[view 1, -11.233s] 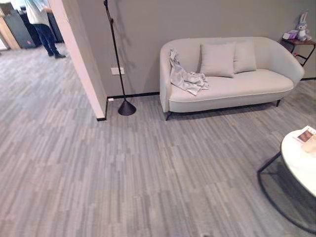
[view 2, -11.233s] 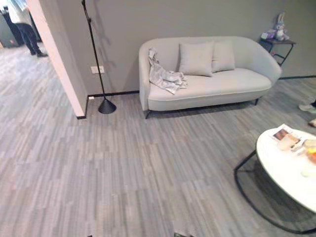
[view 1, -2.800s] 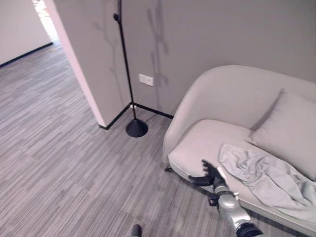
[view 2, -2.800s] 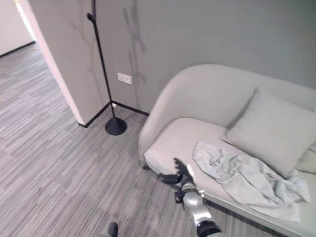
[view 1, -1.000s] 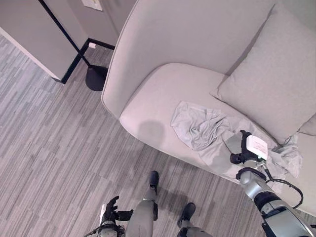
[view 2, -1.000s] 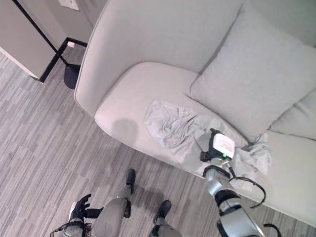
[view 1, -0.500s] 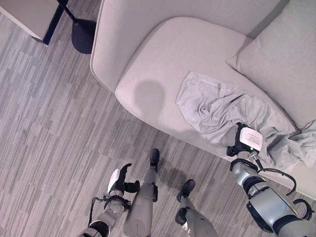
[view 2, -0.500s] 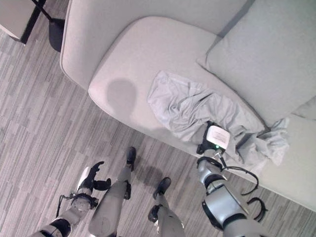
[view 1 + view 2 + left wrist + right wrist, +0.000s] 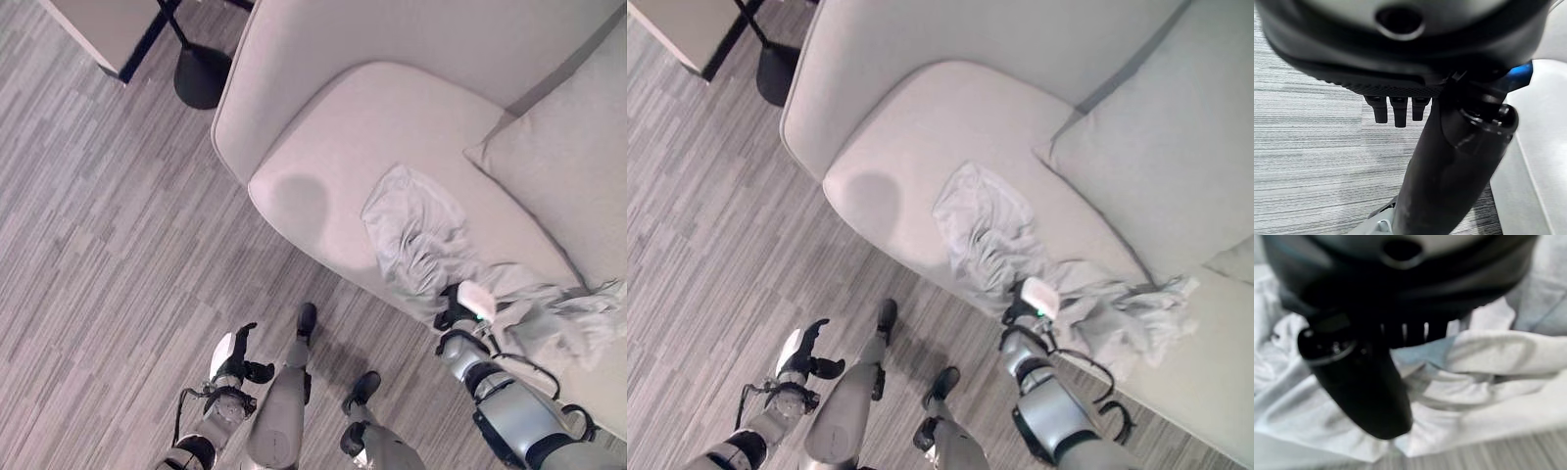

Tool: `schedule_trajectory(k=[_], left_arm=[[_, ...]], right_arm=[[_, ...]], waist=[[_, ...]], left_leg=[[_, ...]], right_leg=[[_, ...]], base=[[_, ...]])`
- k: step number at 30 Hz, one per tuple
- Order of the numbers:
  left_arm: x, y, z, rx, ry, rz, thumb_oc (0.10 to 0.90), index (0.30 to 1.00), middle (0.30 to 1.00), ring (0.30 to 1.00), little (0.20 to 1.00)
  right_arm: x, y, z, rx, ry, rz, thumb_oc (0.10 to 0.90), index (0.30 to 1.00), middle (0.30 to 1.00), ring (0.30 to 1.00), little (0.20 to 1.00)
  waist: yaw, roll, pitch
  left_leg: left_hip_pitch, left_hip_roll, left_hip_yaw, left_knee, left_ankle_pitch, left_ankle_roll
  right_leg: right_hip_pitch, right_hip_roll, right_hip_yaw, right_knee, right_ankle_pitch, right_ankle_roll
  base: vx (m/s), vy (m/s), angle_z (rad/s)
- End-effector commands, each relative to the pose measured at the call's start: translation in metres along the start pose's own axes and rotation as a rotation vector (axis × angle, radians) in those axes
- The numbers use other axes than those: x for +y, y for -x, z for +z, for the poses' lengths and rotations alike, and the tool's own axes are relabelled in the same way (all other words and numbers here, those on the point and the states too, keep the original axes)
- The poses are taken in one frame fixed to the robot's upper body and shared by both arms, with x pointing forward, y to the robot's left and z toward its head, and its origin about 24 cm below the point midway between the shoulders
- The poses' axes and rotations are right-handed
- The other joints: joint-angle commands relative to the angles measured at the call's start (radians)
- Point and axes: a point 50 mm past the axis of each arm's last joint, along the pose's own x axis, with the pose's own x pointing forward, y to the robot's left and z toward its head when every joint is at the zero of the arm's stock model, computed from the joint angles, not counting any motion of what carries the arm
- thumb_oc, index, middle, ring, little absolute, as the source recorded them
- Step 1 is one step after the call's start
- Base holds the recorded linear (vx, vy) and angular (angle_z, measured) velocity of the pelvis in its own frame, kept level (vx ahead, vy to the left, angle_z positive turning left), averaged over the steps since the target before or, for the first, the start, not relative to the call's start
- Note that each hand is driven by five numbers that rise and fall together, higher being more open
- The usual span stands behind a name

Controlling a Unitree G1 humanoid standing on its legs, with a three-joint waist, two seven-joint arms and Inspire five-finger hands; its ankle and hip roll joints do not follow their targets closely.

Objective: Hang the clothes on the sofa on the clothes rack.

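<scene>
Left eye view: right hand (image 9: 460, 305) planted at the front edge of the sofa (image 9: 323, 166), in contact with the crumpled grey garment (image 9: 423, 240). Garment drawn into a narrower, more bunched strip than half a second ago, ridges running toward the hand, far end trailing in front of the cushion (image 9: 563, 166). Taken as cloth being gathered; lift not yet made. Left hand (image 9: 235, 357) low over the floor (image 9: 88, 245), well apart from the sofa, fingers loosely spread, nothing held. Round black base of the clothes rack (image 9: 201, 73) at top left, beside the sofa arm, its pole running out of frame.

Right eye view: same arrangement. Right hand (image 9: 1027, 302) at the near edge of the garment (image 9: 985, 240), folds piled against it. Left hand (image 9: 803, 354) idle over the floor.

Left wrist view: short straight fingers (image 9: 1395, 111) over bare floor (image 9: 1303, 147), relaxed and empty.

Right wrist view: thumb (image 9: 1366, 387) pressed down into the garment (image 9: 1484, 382), a fold pinched between thumb and fingers (image 9: 1415, 332). Grasp judged as taken on cloth, though only on a small fold. Garment otherwise resting on the sofa seat. Risk judged: fold slipping free on lift, long tail dragging during carry to the rack.
</scene>
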Motion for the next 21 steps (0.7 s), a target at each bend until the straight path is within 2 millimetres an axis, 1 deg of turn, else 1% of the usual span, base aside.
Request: schedule_trajectory(k=[1, 2, 3, 4, 5, 7, 8, 9, 10, 11, 12, 13, 15, 16, 17, 18, 20, 21], left_arm=[[-0.004, 0.014, -0.023, 0.068, 0.005, 0.035, 0.8, 0.9, 0.9, 0.9, 0.9], [0.0, 0.02, -0.032, 0.097, 0.045, 0.065, 0.8, 0.9, 0.9, 0.9, 0.9], [0.005, 0.024, -0.037, 0.103, 0.087, 0.097, 0.8, 0.9, 0.9, 0.9, 0.9], [0.005, 0.025, -0.038, 0.104, 0.087, 0.097, 0.8, 0.9, 0.9, 0.9, 0.9], [0.01, 0.029, -0.041, 0.097, 0.125, 0.125, 0.8, 0.9, 0.9, 0.9, 0.9], [0.015, 0.031, -0.041, 0.087, 0.164, 0.155, 0.8, 0.9, 0.9, 0.9, 0.9], [0.025, 0.03, -0.034, 0.033, 0.197, 0.179, 0.8, 0.9, 0.9, 0.9, 0.9], [0.029, 0.03, -0.031, 0.01, 0.21, 0.185, 0.8, 0.9, 0.9, 0.9, 0.9], [0.029, 0.03, -0.031, 0.01, 0.21, 0.184, 0.8, 0.9, 0.9, 0.9, 0.9], [0.033, 0.029, -0.026, -0.019, 0.224, 0.193, 0.8, 0.9, 0.9, 0.9, 0.9], [0.042, 0.03, -0.019, -0.072, 0.231, 0.205, 0.8, 0.9, 0.9, 0.9, 0.9], [0.042, 0.03, -0.018, -0.072, 0.231, 0.205, 0.8, 0.9, 0.9, 0.9, 0.9], [0.049, 0.031, -0.016, -0.096, 0.223, 0.217, 0.8, 0.9, 0.9, 0.9, 0.9], [0.055, 0.03, -0.014, -0.108, 0.238, 0.243, 0.8, 0.9, 0.9, 0.9, 0.9], [0.059, 0.031, -0.012, -0.119, 0.252, 0.257, 0.8, 0.9, 0.9, 0.9, 0.9], [0.067, 0.031, -0.007, -0.152, 0.253, 0.287, 0.8, 0.9, 0.9, 0.9, 0.9], [0.079, 0.032, 0.003, -0.207, 0.254, 0.331, 0.8, 0.9, 0.9, 0.9, 0.9], [0.092, 0.032, 0.011, -0.25, 0.222, 0.388, 0.8, 0.9, 0.9, 0.9, 0.9]], right_arm=[[0.0, 0.003, 0.003, -0.057, -0.093, -0.041, 0.4, 0.3, 0.3, 0.3, 0.3], [-0.004, 0.007, 0.031, -0.205, -0.166, -0.06, 0.4, 0.3, 0.3, 0.3, 0.3], [-0.02, 0.011, 0.056, -0.339, -0.259, -0.101, 0.4, 0.3, 0.3, 0.3, 0.3], [-0.02, 0.011, 0.056, -0.338, -0.259, -0.1, 0.4, 0.3, 0.3, 0.3, 0.3], [-0.037, 0.018, 0.073, -0.46, -0.312, -0.144, 0.4, 0.3, 0.3, 0.3, 0.3], [-0.058, 0.024, 0.087, -0.566, -0.352, -0.204, 0.4, 0.3, 0.3, 0.3, 0.3], [-0.091, 0.034, 0.105, -0.684, -0.459, -0.283, 0.4, 0.3, 0.3, 0.3, 0.3], [-0.101, 0.037, 0.11, -0.725, -0.483, -0.306, 0.4, 0.3, 0.3, 0.3, 0.3], [-0.101, 0.037, 0.11, -0.724, -0.483, -0.307, 0.4, 0.3, 0.3, 0.3, 0.3], [-0.11, 0.041, 0.115, -0.761, -0.495, -0.33, 0.4, 0.3, 0.3, 0.3, 0.3], [-0.131, 0.048, 0.127, -0.837, -0.526, -0.384, 0.4, 0.3, 0.3, 0.3, 0.3], [-0.131, 0.048, 0.127, -0.837, -0.525, -0.384, 0.4, 0.3, 0.3, 0.3, 0.3], [-0.151, 0.056, 0.14, -0.91, -0.556, -0.438, 0.4, 0.3, 0.3, 0.3, 0.3], [-0.161, 0.062, 0.147, -0.954, -0.576, -0.462, 0.4, 0.3, 0.3, 0.3, 0.3], [-0.168, 0.066, 0.152, -0.983, -0.585, -0.478, 0.4, 0.3, 0.3, 0.3, 0.3], [-0.179, 0.072, 0.159, -1.029, -0.595, -0.506, 0.4, 0.3, 0.3, 0.3, 0.3], [-0.19, 0.082, 0.167, -1.089, -0.624, -0.525, 0.4, 0.3, 0.3, 0.3, 0.3], [-0.2, 0.095, 0.177, -1.158, -0.683, -0.534, 0.4, 0.3, 0.3, 0.3, 0.3]], waist=[[0.012, -0.022, -0.076], [0.0, -0.024, -0.115], [-0.011, -0.023, -0.144], [-0.011, -0.022, -0.145], [-0.023, -0.018, -0.176], [-0.027, -0.013, -0.203], [-0.028, -0.002, -0.247], [-0.028, 0.002, -0.262], [-0.028, 0.003, -0.263], [-0.028, 0.005, -0.276], [-0.026, 0.009, -0.304], [-0.026, 0.01, -0.305], [-0.022, 0.012, -0.331], [-0.02, 0.014, -0.343], [-0.019, 0.014, -0.355], [-0.018, 0.013, -0.367], [-0.015, 0.012, -0.388], [-0.01, 0.009, -0.406]], left_leg=[[0.006, 0.11, -0.069, 0.039, -0.116, -0.105], [0.043, 0.116, -0.06, 0.018, -0.11, -0.108], [0.067, 0.121, -0.053, 0.009, -0.105, -0.11], [0.067, 0.121, -0.053, 0.009, -0.105, -0.11], [0.084, 0.124, -0.048, 0.0, -0.098, -0.11], [0.105, 0.129, -0.042, -0.004, -0.095, -0.115], [0.127, 0.134, -0.039, -0.012, -0.086, -0.122], [0.133, 0.136, -0.037, -0.012, -0.086, -0.124], [0.13, 0.136, -0.038, -0.012, -0.083, -0.123], [0.136, 0.137, -0.037, -0.012, -0.084, -0.124], [0.158, 0.14, -0.035, -0.012, -0.09, -0.127], [0.155, 0.14, -0.035, -0.012, -0.087, -0.126], [0.174, 0.143, -0.03, -0.012, -0.091, -0.127], [0.182, 0.144, -0.027, -0.012, -0.092, -0.129], [0.187, 0.145, -0.026, -0.012, -0.093, -0.13], [0.194, 0.147, -0.024, -0.012, -0.095, -0.131], [0.202, 0.149, -0.018, -0.012, -0.096, -0.132], [0.215, 0.152, -0.016, -0.012, -0.102, -0.136]], right_leg=[[0.001, -0.112, 0.05, 0.005, -0.028, 0.077], [0.03, -0.109, 0.051, 0.005, -0.038, 0.077], [0.05, -0.109, 0.051, 0.005, -0.043, 0.078], [0.05, -0.109, 0.051, 0.005, -0.043, 0.078], [0.066, -0.108, 0.048, 0.005, -0.048, 0.078], [0.087, -0.107, 0.045, 0.005, -0.058, 0.076], [0.119, -0.105, 0.031, 0.005, -0.067, 0.074], [0.129, -0.104, 0.027, 0.005, -0.071, 0.072], [0.126, -0.104, 0.026, 0.005, -0.068, 0.073], [0.135, -0.102, 0.024, 0.005, -0.071, 0.072], [0.156, -0.102, 0.024, 0.005, -0.08, 0.073], [0.153, -0.102, 0.024, 0.005, -0.077, 0.073], [0.169, -0.103, 0.024, 0.005, -0.082, 0.074], [0.175, -0.104, 0.025, 0.005, -0.083, 0.075], [0.179, -0.106, 0.027, 0.005, -0.085, 0.075], [0.184, -0.107, 0.028, 0.005, -0.086, 0.075], [0.191, -0.108, 0.033, 0.005, -0.088, 0.074], [0.201, -0.108, 0.037, 0.005, -0.094, 0.073]], base=[[0.1, -0.077, -0.06], [0.13, -0.105, -0.09], [0.08, -0.082, -0.11], [0.04, -0.047, -0.09], [0.02, -0.045, -0.09], [0.04, -0.071, -0.06], [0.04, -0.062, -0.02], [0.02, -0.043, -0.01], [0.01, -0.014, 0.03], [0.03, -0.018, 0.02], [0.03, -0.017, 0.0], [0.03, -0.006, 0.0], [0.0, 0.0, 0.0], [0.04, 0.013, -0.05], [0.02, 0.012, -0.05], [0.03, 0.012, -0.06], [0.02, 0.005, -0.03], [0.04, 0.021, -0.11]])
